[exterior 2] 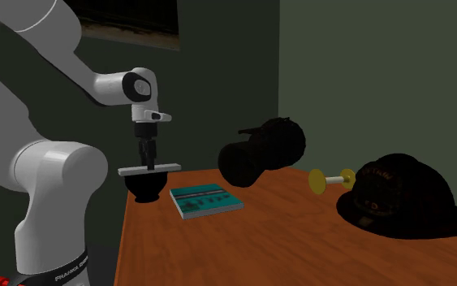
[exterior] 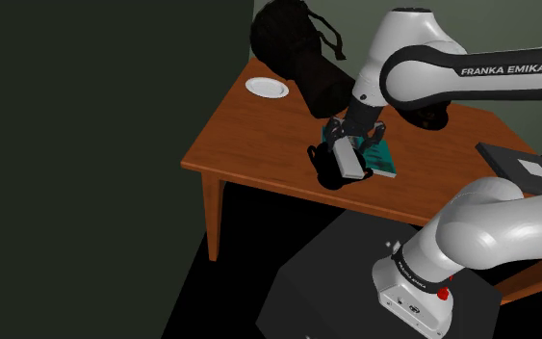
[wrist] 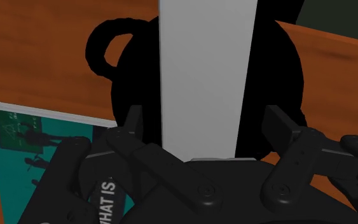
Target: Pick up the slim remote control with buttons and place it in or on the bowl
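The slim pale grey remote (exterior: 351, 160) lies flat across the rim of a black bowl (exterior: 328, 173) near the table's front edge. In the second exterior view the remote (exterior 2: 145, 170) bridges the bowl (exterior 2: 147, 188) like a lid. My gripper (exterior: 357, 136) hangs straight above it, pointing down. In the wrist view the remote (wrist: 206, 70) runs between my fingers, and the gripper (wrist: 206, 122) is open, with a gap on each side of the remote. The bowl (wrist: 279, 70) has a small loop handle.
A teal book (exterior 2: 206, 201) lies beside the bowl on the brown wooden table (exterior: 259, 135). A black bag (exterior: 302, 53) and a white plate (exterior: 267, 88) sit at the far side. A black hat (exterior 2: 397, 199) and a small yellow-ended object (exterior 2: 332, 179) are further along.
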